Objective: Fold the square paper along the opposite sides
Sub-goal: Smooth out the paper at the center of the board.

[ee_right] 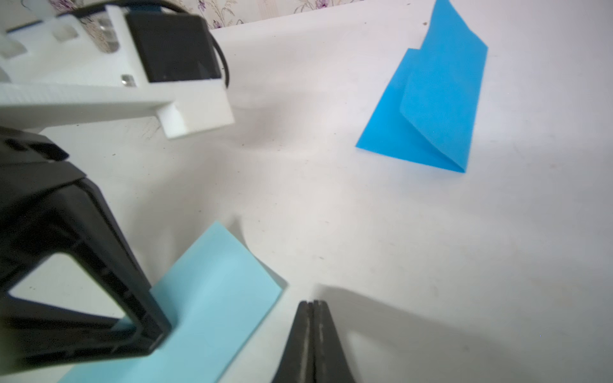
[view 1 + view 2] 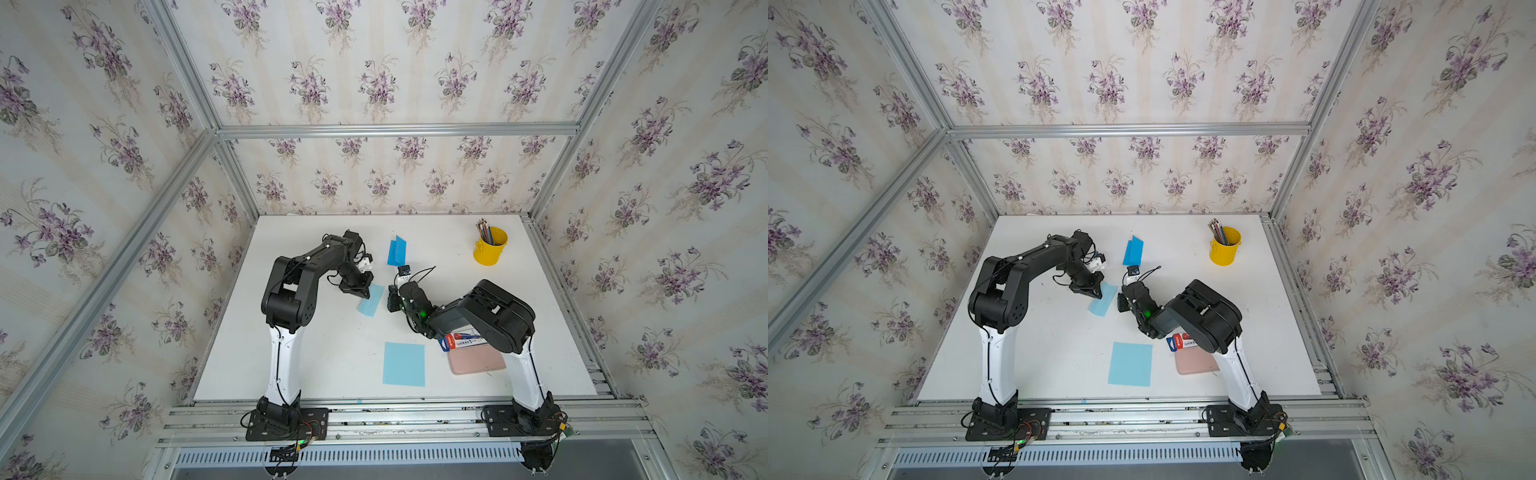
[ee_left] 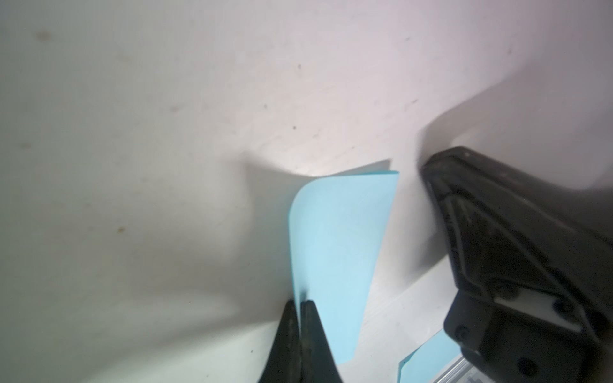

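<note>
The light-blue paper (image 2: pixel 371 300), lying doubled over in the middle of the bench (image 2: pixel 316 357), looks thin, limp and easily creased, so it is probably best pinched at an edge, where the left end effector (image 3: pixel 300 306) is clamped on it, while the right end effector (image 1: pixel 313 303) sits closed and empty just beside it.

Bright, even, diffuse lighting in both top views, with only faint soft shadows on the white table (image 2: pixel 332 361). Heavy wide-angle stretching of the floral walls (image 2: pixel 374 62) toward the frame edges. Dimmer in the left wrist view: broad grey shadows, a pinkish bright patch, left gripper (image 3: pixel 301 306) and pale blue paper (image 3: pixel 341 248) soft and blurred. In the right wrist view, nearby right gripper (image 1: pixel 313 303) out of focus, folded blue paper (image 1: pixel 438 99) sharper.
</note>
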You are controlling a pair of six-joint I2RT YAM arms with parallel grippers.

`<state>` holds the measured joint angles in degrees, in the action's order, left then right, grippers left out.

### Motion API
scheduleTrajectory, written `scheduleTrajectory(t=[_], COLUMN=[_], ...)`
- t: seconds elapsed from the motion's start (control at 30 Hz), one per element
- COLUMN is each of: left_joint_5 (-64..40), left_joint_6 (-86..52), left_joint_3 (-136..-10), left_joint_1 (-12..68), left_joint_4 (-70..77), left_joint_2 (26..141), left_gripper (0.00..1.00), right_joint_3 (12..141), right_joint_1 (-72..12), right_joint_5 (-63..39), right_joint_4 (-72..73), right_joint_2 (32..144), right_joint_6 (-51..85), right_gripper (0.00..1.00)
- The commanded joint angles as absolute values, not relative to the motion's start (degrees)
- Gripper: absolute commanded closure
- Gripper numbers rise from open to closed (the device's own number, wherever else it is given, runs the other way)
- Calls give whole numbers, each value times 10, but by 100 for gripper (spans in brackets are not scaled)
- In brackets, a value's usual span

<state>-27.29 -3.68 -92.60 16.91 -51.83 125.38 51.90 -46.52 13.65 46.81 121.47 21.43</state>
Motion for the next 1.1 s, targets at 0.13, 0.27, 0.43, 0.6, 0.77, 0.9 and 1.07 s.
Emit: scheduleTrajectory(t=[0.13, 0.27, 0.43, 0.6, 0.77, 0.9, 1.07], left_joint_5=[-208, -192, -199, -246, -275, -287, -310], left_joint_6=[32, 73, 108, 140, 163, 172, 184], left_joint_3=[-980, -1020, -1099, -1158, -1191, -1215, -1215], left_joint_1=[184, 203, 236, 253, 258, 258, 260], left_joint_4=[-563, -582, -625, -666, -686, -705, -715], left_joint_2=[1287, 1309, 1359, 1389, 1398, 1405, 1406], left_gripper=[100, 100, 100, 100, 100, 100, 100], right_joint_3=[417, 308, 271, 275, 292, 324, 348], right_joint_1=[-439, -439, -439, -439, -446, -454, -454], right_joint_5=[83, 75, 11, -22, -35, -24, -10], right_joint_4=[609, 742, 780, 739, 721, 670, 623], right_joint_2=[1120, 1082, 1075, 1070, 1096, 1111, 1120], right_joint_6=[70, -5, -25, -5, 15, 2, -1], right_gripper=[99, 96, 96, 97, 97, 97, 96])
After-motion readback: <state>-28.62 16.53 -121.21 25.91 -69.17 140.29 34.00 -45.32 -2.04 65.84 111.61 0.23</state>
